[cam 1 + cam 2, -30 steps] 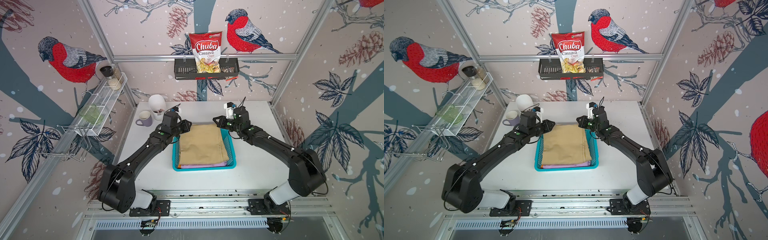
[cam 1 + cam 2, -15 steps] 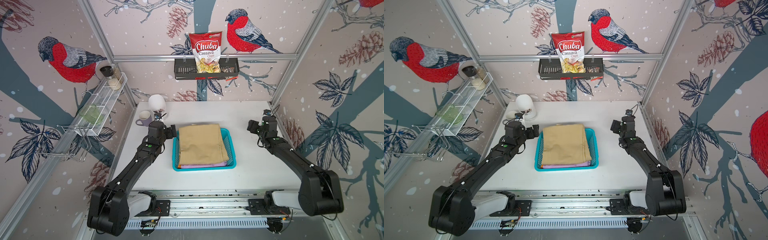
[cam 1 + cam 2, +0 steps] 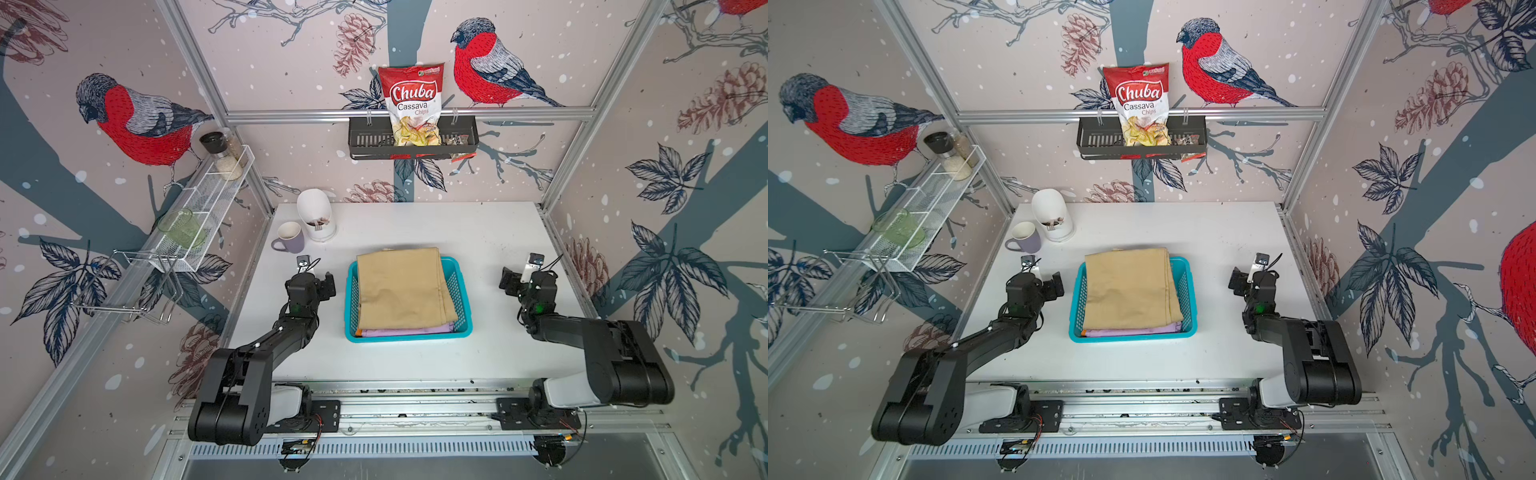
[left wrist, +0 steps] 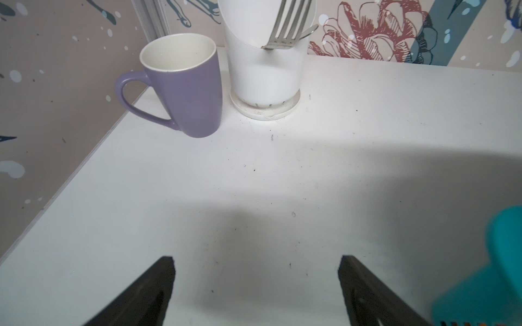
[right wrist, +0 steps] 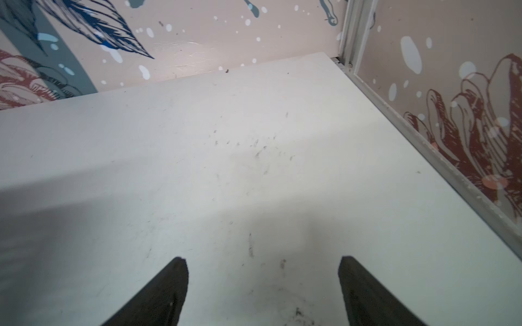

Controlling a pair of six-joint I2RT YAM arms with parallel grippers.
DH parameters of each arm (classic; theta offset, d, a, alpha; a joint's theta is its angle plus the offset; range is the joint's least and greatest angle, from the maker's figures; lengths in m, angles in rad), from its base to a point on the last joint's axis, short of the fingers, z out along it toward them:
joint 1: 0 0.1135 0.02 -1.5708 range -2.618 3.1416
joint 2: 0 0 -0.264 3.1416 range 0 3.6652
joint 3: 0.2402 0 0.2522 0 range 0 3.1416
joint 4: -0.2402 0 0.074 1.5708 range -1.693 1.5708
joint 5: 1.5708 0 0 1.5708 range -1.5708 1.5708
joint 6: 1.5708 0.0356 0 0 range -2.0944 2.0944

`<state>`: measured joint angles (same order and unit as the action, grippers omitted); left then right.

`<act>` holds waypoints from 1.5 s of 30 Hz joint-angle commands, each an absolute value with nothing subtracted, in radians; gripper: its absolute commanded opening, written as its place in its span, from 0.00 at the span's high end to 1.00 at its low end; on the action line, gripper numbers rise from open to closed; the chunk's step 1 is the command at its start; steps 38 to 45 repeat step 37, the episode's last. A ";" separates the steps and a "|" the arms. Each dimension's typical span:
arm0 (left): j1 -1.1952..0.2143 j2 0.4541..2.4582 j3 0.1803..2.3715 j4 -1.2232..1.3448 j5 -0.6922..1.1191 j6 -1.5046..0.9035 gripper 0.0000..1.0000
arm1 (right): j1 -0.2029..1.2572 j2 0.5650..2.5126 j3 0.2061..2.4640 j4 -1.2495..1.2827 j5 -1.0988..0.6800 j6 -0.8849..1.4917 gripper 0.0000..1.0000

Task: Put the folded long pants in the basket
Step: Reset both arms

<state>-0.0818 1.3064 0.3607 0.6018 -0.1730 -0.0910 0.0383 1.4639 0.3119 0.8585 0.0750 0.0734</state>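
Lab booth: aluminium frame point(image 3: 291, 115), wallpapered panels point(image 3: 291, 50)

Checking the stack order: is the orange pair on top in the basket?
No, the khaki pants lie on top in the basket.

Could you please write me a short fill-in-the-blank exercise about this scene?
The khaki pants lie topmost in the turquoise ____.
The left end effector and right end effector both stand ____.
The white holder beside the purple mug contains a metal ____.
Missing words: basket; open; fork.
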 commanded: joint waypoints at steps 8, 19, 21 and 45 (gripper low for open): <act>-0.074 1.461 0.434 0.783 0.114 0.076 0.02 | -0.025 1.497 0.222 1.214 -0.028 0.052 0.00; -0.025 1.500 0.325 1.063 -0.093 -0.012 0.05 | -0.006 1.504 0.225 1.223 0.059 0.066 0.00; -0.013 1.534 0.247 1.231 -0.106 -0.030 0.05 | -0.004 1.502 0.225 1.220 0.064 0.065 0.00; -0.014 1.521 0.260 1.186 -0.102 -0.022 0.03 | -0.002 1.505 0.226 1.223 0.068 0.064 0.00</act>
